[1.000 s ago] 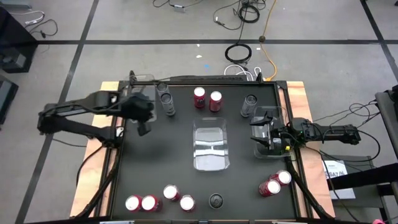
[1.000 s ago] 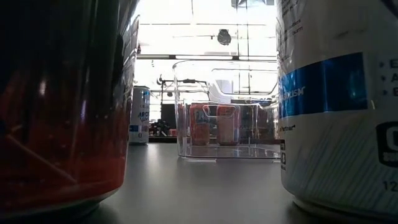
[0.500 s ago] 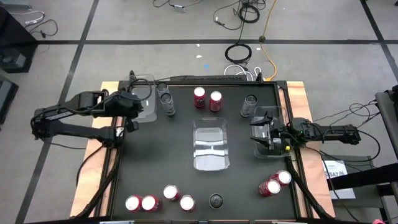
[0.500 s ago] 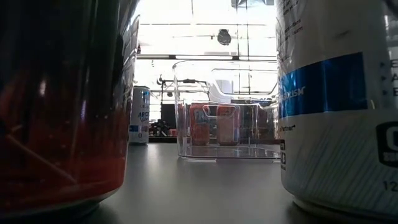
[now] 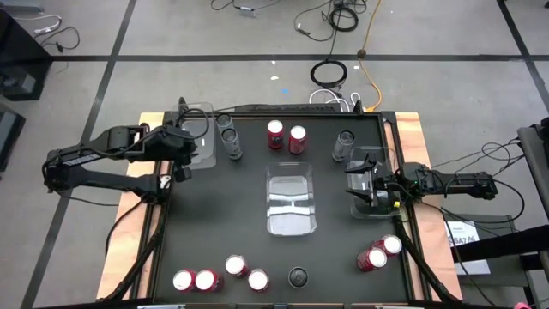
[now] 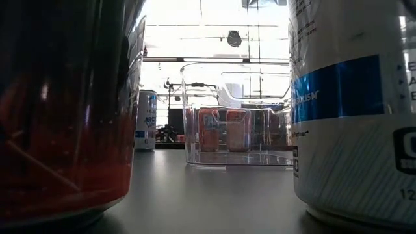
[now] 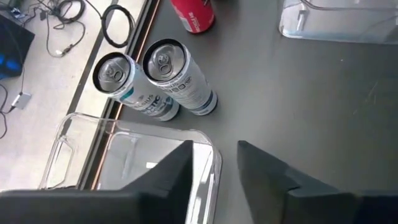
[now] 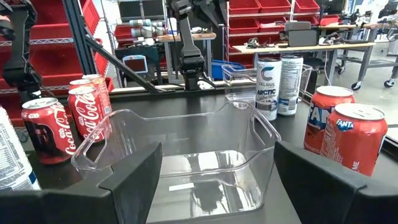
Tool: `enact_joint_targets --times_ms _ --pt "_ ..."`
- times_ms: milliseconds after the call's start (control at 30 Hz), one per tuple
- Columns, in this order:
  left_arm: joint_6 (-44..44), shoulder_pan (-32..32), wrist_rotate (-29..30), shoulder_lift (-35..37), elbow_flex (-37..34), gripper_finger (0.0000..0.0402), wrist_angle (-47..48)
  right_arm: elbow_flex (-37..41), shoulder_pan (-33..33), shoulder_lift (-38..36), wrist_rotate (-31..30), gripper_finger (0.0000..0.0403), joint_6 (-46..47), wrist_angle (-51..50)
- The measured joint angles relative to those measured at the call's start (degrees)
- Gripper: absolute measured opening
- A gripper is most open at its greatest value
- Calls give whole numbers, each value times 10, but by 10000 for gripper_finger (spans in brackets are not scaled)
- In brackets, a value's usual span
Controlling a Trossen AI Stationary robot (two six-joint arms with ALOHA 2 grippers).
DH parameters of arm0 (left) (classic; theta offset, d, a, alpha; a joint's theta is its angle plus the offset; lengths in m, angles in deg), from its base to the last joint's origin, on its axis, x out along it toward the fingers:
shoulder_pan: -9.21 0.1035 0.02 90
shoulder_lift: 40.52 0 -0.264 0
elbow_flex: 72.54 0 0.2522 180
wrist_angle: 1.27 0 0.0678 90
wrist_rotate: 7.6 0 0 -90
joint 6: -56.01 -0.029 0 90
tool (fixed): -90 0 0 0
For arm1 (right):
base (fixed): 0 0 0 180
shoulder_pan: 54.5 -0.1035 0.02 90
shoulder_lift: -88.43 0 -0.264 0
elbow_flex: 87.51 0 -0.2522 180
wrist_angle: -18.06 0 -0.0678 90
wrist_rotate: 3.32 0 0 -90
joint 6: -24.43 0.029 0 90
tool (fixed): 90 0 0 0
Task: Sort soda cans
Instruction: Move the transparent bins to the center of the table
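**Cans scattered, both pincers empty**

L pincer (image 5: 183,153) sits at the worktop's (image 5: 223,215) 10 o'clock corner, over the rim of a clear bin (image 5: 199,137). Left wrist view: its fingers (image 7: 174,177) are spread w/ a gap between, nothing in them, hanging over that bin's (image 7: 124,168) edge.

R pincer (image 5: 358,182) rests at the 3 o'clock edge, pointing toward the centre bin (image 5: 291,199). Right wrist view: fingers (image 8: 134,171) wide apart, nothing gripped, centre bin (image 8: 180,155) straight ahead.

Cans in high view:
- Two tall white/grey cans (image 5: 228,137) at approx 11 o'clock, just beside the L bin, touching each other. Left wrist view shows them upright (image 7: 171,78) w/ grey tops.
- Two red cans (image 5: 286,136) at 12 o'clock, side by side.
- One grey-topped can (image 5: 343,144) at approx 1 o'clock, near the R arm.
- Two red cans (image 5: 378,252) at approx 4 o'clock, touching.
- Four red cans along the 6–7 o'clock edge: a pair (image 5: 196,280) at the corner, another pair (image 5: 246,272) closer to 6.
- One white/blue can (image 5: 298,276) at 6 o'clock, alone.

Centre bin holds no cans. Low view is mostly blocked by a red can (image 6: 65,110) and a white/blue can (image 6: 357,104) right up at the lens; the centre bin (image 6: 234,117) shows between them.
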Motion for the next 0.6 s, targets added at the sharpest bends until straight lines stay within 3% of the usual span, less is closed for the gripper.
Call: enact_joint_targets --times_ms 200,367,467,600 --pt "0 0 0 0 0 192 0 0 0 0 0 303 0 0" --pt "2 0 4 0 0 196 -9 0 0 0 0 303 0 0" --pt "59 0 -17 -1 0 196 -9 0 0 0 0 303 0 0" --pt "65 1 -49 -13 0 196 -9 0 0 0 0 303 0 0"
